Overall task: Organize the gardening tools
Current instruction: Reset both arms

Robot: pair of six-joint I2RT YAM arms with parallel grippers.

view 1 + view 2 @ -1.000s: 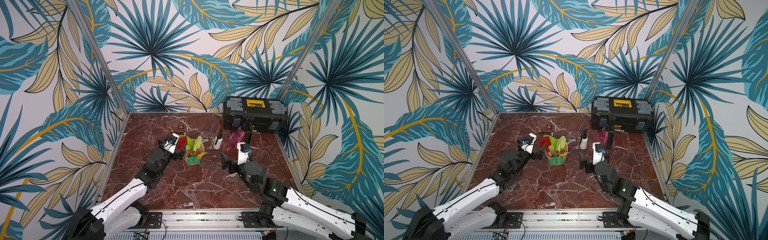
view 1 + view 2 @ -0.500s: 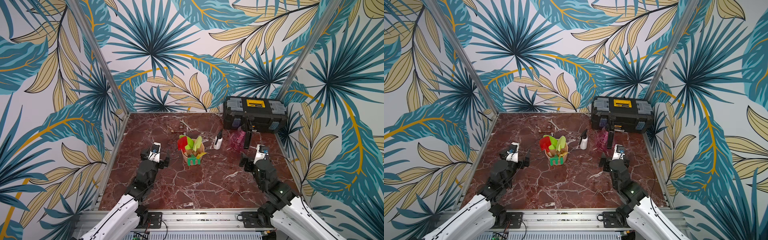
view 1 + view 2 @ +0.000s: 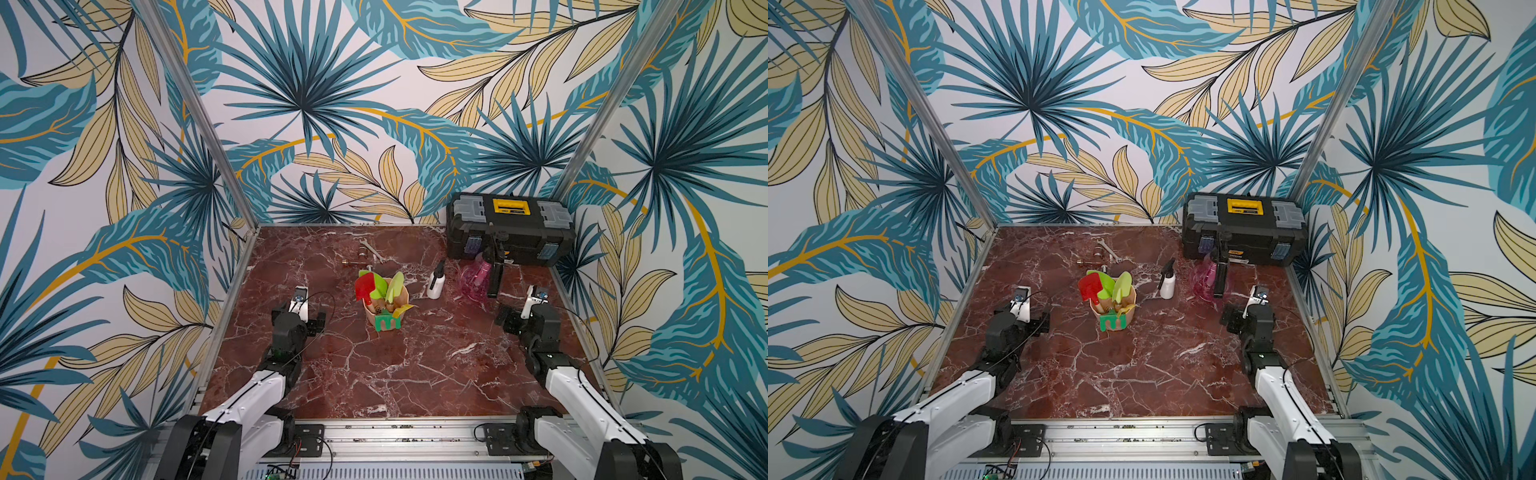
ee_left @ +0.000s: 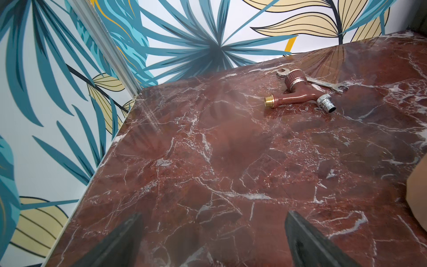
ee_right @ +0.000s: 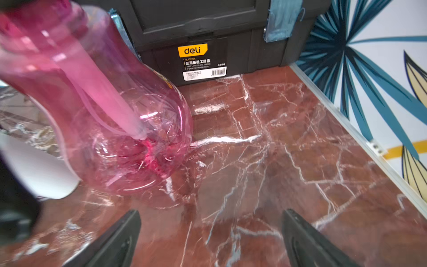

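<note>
At the middle of the tabletop (image 3: 374, 374), the gardening tools (image 3: 380, 291) are standing bunched in the tan pot (image 3: 405, 296). The white spray bottle (image 3: 435, 286) is sitting at the pot's 2 o'clock and the pink spray bottle (image 3: 473, 282) beyond it at 3. The left arm (image 3: 291, 328) is hovering at the pot's 9 o'clock and the right arm (image 3: 540, 328) past the pink spray bottle at 3, both with jaws spread and holding nothing. You are probably finishing, so be keeping the right jaws off that bottle while parking.
</note>
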